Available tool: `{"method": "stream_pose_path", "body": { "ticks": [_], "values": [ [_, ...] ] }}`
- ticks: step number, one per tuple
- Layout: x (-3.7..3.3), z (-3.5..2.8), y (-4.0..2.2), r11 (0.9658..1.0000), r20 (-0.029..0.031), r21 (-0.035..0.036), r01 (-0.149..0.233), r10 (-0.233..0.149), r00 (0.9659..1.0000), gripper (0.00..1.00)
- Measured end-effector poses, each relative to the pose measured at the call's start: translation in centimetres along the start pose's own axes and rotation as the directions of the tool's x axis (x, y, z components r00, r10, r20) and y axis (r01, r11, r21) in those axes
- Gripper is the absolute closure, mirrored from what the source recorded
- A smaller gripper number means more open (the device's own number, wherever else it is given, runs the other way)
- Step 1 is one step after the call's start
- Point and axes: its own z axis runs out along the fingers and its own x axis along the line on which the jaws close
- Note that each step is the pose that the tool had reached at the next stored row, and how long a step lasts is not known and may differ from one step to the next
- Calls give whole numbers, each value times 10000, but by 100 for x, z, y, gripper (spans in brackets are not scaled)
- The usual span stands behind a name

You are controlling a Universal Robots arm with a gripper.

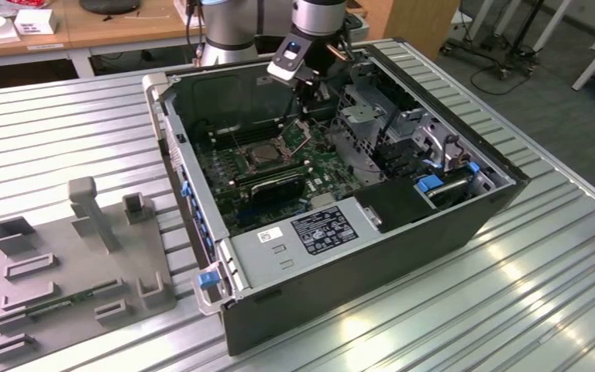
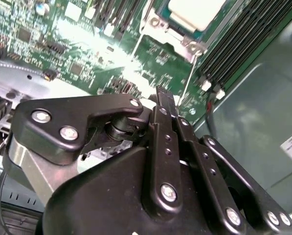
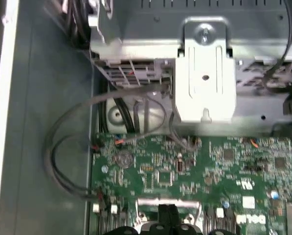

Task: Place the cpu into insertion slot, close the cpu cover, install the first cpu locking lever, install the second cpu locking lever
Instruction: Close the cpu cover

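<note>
The cpu (image 2: 197, 12) shows its pale metal face in the insertion slot (image 1: 259, 152), set in the green board inside the open computer case. The silvery cpu cover (image 2: 153, 24) stands raised open beside it. My gripper (image 2: 164, 95) is shut, its black fingers pressed together with nothing visible between them. It hangs low over the board just beside the socket's corner. A thin metal lever rod (image 2: 186, 87) runs from that corner past the fingertips. In the exterior view the gripper (image 1: 306, 108) reaches down into the case behind the socket. Its tips (image 3: 168, 211) show above the frame's edge.
Black memory slots (image 2: 238, 34) flank the socket. A metal drive cage (image 1: 365, 116) and a bracket (image 3: 204, 73) stand close by, with loose cables (image 3: 67, 147) along the case wall. The power supply (image 1: 318, 229) fills the front. A grey fixture tray (image 1: 70, 263) lies at the exterior view's left.
</note>
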Motion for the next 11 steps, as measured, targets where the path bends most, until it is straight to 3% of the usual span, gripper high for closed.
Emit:
{"method": "stream_pose_path", "body": {
  "ticks": [8,11],
  "values": [
    [-1,10,190,10000,-1,0,0,0,10000,90],
    [-1,9,200,10000,1,0,-1,1,10000,90]
  ]
}}
